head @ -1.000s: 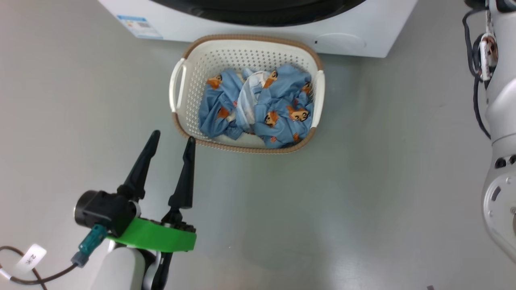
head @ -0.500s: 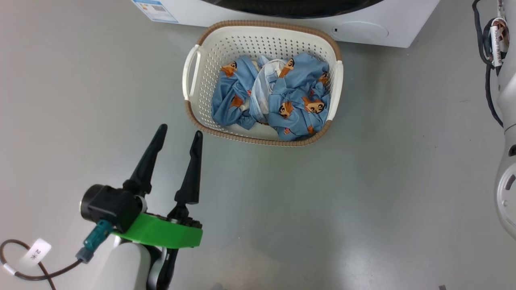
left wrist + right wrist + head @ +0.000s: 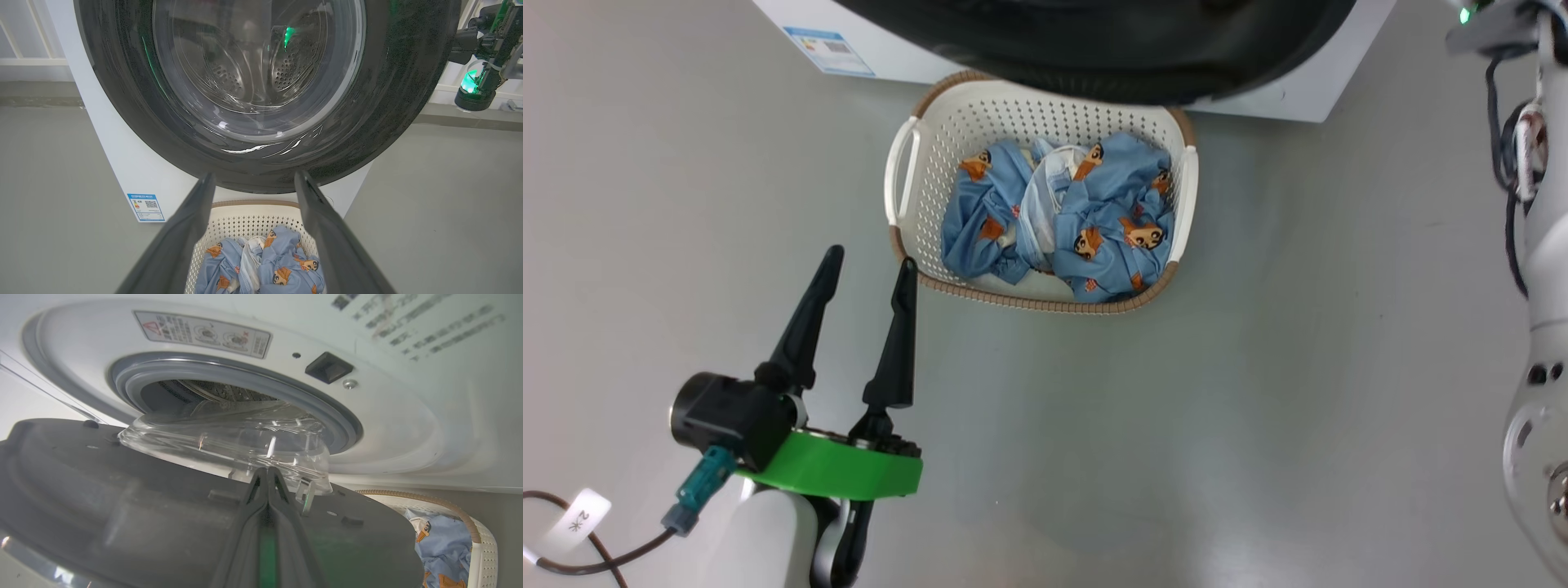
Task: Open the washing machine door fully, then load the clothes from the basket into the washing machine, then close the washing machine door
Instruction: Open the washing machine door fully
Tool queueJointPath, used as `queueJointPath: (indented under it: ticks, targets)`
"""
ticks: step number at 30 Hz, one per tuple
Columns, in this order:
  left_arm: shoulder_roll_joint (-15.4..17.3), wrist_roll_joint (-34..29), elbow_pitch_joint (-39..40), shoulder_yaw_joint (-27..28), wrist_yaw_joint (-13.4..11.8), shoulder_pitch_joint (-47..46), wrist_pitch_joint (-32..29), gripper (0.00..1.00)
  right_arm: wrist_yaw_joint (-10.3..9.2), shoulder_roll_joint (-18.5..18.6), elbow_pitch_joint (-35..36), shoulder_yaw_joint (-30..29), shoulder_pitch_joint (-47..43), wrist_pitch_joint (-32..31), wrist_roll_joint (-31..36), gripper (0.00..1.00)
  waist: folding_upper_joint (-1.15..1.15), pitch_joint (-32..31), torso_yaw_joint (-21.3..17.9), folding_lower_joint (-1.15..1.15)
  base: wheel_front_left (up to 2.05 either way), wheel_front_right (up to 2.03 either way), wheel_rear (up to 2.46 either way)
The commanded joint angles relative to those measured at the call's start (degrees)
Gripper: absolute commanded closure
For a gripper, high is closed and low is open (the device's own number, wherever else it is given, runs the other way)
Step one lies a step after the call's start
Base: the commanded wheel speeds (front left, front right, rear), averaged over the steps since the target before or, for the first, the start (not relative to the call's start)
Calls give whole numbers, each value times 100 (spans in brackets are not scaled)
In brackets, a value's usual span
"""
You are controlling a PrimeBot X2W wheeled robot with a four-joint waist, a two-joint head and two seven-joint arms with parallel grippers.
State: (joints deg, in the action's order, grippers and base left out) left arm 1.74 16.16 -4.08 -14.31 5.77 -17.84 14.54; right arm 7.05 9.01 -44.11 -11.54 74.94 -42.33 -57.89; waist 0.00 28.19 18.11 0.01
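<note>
The washing machine [image 3: 882, 57] stands at the top of the head view. Its glossy black door [image 3: 1111, 41] swings partly out over the far rim of the cream basket [image 3: 907, 171]. The blue printed clothes [image 3: 1094, 220] lie heaped in that basket. My left gripper [image 3: 870, 257] is open and holds nothing, well above the floor, by the basket's near left corner in the head view. In the left wrist view the door [image 3: 122, 102] and the clothes [image 3: 282, 265] show between its fingers. My right gripper [image 3: 267, 470] is shut, its tips against the door's inner side [image 3: 81, 498] beside the glass bowl [image 3: 229, 437].
Grey floor [image 3: 1258, 408] lies open around the basket. My pale right arm [image 3: 1535, 327] rises along the right edge. A tagged cable [image 3: 576, 518] trails at the lower left. The grey gasket [image 3: 229, 373] and the steel drum [image 3: 212, 390] show behind the door.
The door has swung out from the machine's front and now overhangs the basket's far rim. The head camera has shifted. My left gripper stays open in the same place.
</note>
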Motion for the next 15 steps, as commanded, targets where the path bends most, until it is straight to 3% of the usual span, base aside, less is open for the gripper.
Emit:
queueJointPath:
  ticks: [1, 15]
  targets:
    - [114, -72, 164, 212, -19, 40, 46, 0, 44, -459, 229, 235, -102, -226, -89, 100, 0, -71, -24, 0, 0, 0, 0]
    - [114, -182, 157, 267, 22, 179, 46, 0, 44, -576, 1568, 640, -1407, -1637, -834, 100, 0, -550, 26, 0, 0, 0, 0]
